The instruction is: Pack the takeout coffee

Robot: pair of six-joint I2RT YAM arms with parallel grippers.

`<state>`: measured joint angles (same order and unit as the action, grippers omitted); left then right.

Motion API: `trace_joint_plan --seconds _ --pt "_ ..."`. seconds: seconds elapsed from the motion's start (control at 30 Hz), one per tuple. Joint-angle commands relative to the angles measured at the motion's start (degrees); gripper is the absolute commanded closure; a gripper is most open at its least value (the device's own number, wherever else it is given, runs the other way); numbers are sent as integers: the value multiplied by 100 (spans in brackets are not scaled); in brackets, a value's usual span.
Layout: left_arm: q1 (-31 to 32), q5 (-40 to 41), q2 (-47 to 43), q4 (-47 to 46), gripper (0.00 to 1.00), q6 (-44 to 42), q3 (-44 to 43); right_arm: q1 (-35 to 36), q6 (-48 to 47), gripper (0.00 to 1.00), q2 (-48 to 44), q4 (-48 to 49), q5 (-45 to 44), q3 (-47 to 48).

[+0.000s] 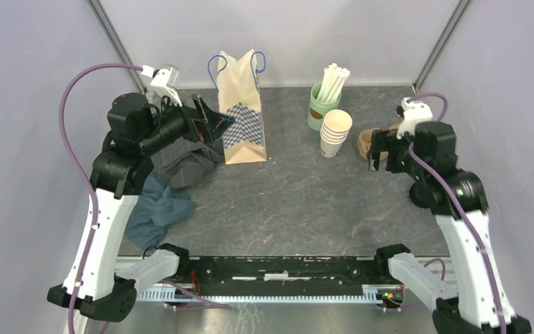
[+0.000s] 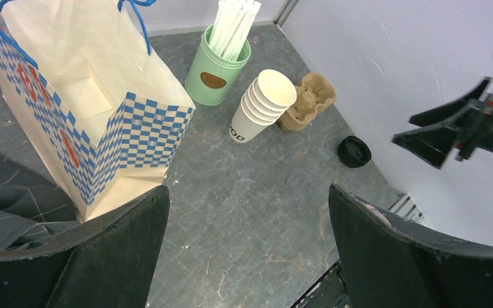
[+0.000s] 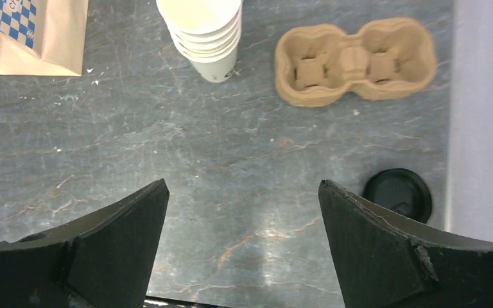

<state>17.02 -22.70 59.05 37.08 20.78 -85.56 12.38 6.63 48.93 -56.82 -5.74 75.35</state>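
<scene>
L gripper [image 2: 249,192] is spread wide w/ nothing between the fingers, hanging over the table's [image 1: 299,202] far-left area, just beside the paper bag [image 2: 96,109]. R gripper [image 3: 244,186] is likewise wide apart & empty, up above the table's right side.

Takeout coffee stuff: white paper cups [image 3: 205,32] are nested in one stack, mouths up, a bit of black print on the bottom cup's side. Stack stands at the far end, right of centre, just beside the green cup of white straws [image 2: 213,77], which is on its left. One round black lid [image 3: 398,194] lies flat on the table close to the right wall, apart from the stack & under my right finger's side in the R wrist view. Top view shows only part of the lid; my R arm covers the rest.

Brown pulp carrier [image 3: 356,61] lies just right of the stack, both wells up. Bag stands upright, mouth open, blue check print, blue handles. Grey cloth [image 1: 181,163] & blue cloth [image 1: 156,209] are bunched left of the bag, under my L arm.
</scene>
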Motion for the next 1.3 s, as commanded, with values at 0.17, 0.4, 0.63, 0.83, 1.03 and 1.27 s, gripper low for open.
trace_joint_plan --seconds 0.17,0.4,0.63,0.83,1.03,1.27 --pt "30 -250 130 -499 0 377 73 53 1471 18 1762 1280 124 43" --pt "78 -65 253 -265 0 256 0 89 1720 33 2835 1924 -335 175" --pt "152 91 403 -89 0 165 35 112 1842 45 3483 2186 -709 375" --pt "236 197 518 -42 0 47 -68 142 1878 49 3685 2238 -707 638" --pt "280 250 533 -43 0 -40 -5 171 1790 49 3715 2218 -870 785" --pt "367 297 549 24 0 -123 -100 176 1793 56 4312 2131 -1186 1209"
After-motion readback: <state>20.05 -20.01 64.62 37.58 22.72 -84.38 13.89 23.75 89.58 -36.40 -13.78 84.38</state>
